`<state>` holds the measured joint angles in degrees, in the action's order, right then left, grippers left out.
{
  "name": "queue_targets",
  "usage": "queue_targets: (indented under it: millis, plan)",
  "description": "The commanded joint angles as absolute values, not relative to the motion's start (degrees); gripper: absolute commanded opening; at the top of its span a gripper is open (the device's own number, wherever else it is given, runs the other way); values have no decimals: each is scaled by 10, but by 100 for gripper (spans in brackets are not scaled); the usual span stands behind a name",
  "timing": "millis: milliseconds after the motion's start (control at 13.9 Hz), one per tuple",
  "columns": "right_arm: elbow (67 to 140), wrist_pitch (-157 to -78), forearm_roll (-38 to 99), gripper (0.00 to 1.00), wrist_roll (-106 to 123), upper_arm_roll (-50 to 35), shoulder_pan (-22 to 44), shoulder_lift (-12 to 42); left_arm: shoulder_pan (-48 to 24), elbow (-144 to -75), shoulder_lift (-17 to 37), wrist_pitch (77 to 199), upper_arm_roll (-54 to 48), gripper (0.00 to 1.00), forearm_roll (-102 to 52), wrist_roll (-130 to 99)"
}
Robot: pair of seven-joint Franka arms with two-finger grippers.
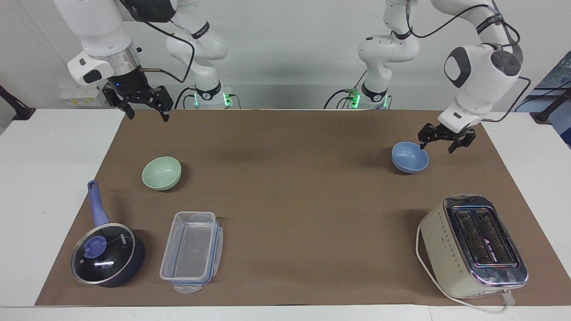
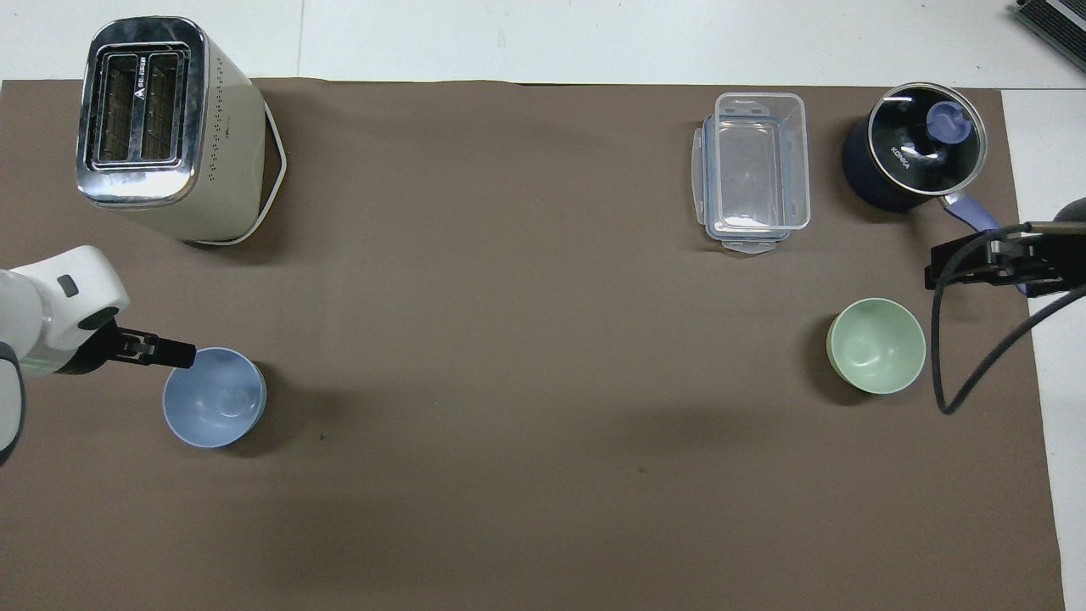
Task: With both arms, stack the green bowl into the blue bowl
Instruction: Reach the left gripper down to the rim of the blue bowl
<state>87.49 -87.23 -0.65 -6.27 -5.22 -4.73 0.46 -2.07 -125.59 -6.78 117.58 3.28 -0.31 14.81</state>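
Observation:
The pale green bowl (image 1: 161, 173) (image 2: 876, 345) sits upright on the brown mat toward the right arm's end. Toward the left arm's end stands the blue bowl (image 1: 409, 157) (image 2: 214, 397), also upright and empty. My left gripper (image 1: 436, 146) (image 2: 174, 355) hangs open near the blue bowl; I cannot tell whether it touches the rim. My right gripper (image 1: 148, 117) (image 2: 933, 273) waits open, high over the mat's edge near the robots, holding nothing.
A cream toaster (image 1: 475, 245) (image 2: 161, 119) stands farther from the robots than the blue bowl. A clear plastic container (image 1: 192, 252) and a dark lidded pan (image 1: 107, 258) with a blue handle lie farther out than the green bowl.

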Motion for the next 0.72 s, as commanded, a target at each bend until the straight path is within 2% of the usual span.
queue_targets:
  millis: [0, 216, 288, 360, 432, 648]
  plan:
    - [867, -876, 5, 100, -65, -54, -52, 10, -27, -1344, -99, 1245, 34, 100, -7, 149]
    - [867, -876, 5, 100, -65, -54, -52, 10, -32, -1412, -93, 1324, 34, 100, -7, 143]
    - [867, -876, 5, 100, -64, -54, -52, 10, -32, -1429, -92, 1350, 34, 97, -9, 138]
    - [867, -876, 5, 100, -65, -54, -52, 10, -31, -1433, -93, 1351, 34, 33, -9, 129]
    - [867, -876, 5, 100, -65, -54, -52, 10, -31, -1432, -92, 1349, 34, 0, -9, 128]
    - [867, -876, 5, 100, -65, -54, -52, 10, -31, -1426, -89, 1346, 34, 0, -9, 128]
